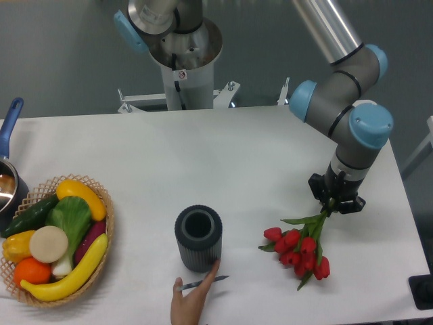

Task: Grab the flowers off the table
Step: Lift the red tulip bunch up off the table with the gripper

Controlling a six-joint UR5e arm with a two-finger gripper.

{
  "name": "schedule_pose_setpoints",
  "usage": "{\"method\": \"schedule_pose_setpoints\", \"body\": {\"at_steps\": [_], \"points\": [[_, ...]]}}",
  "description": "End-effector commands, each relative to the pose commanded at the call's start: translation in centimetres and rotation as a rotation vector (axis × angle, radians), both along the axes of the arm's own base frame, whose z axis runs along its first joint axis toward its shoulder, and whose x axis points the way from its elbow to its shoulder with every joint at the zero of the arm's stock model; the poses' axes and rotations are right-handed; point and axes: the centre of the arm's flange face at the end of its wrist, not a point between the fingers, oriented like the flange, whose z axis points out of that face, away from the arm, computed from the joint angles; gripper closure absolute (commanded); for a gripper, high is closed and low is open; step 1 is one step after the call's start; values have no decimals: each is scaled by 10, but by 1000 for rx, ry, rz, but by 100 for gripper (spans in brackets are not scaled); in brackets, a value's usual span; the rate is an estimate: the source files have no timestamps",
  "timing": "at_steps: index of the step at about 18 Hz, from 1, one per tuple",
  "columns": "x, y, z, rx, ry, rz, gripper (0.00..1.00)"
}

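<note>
At the far left of the large flat white tabletop (203, 156) sits a round wicker basket (105, 230) of colourful fruit and vegetables, with a dark saucepan with a blue handle (8, 172) cut off by the edge behind it. Neither belongs to the job. Near the middle stands a dark grey ribbed cylindrical cup (198, 238), and a bare human hand (191, 302) reaches in from the bottom edge, holding a thin dark stick, one fingertip touching the cup's base.

To the right lies the bunch of red tulips with green leaves and long green stems (302, 247). The red heads look to rest on the tabletop, right of the cup and apart from it, while the stems run up and to the right into the black two-finger gripper (336, 201). Its fingers are clenched on the stem ends, so the grasp appears made. What remains, by my judgement, is the lift itself: the blooms are not yet clear of the surface.

The grey arm with blue joint caps comes down from the upper right, bends at two stacked joints above the right side of the tabletop, and points its wrist almost straight down over the stems.
</note>
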Motion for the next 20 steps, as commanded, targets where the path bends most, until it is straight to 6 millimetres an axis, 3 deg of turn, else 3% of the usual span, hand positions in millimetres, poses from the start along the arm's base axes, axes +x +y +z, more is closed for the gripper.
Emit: {"method": "schedule_pose_setpoints", "body": {"at_steps": [4, 7, 9, 15, 20], "points": [[-5, -20, 58, 233, -3, 64, 89], [-10, -32, 78, 335, -6, 75, 89], [-7, -28, 89, 410, -24, 72, 89], [6, -19, 149, 774, -158, 98, 89], [16, -20, 170, 937, -226, 65, 89]]}}
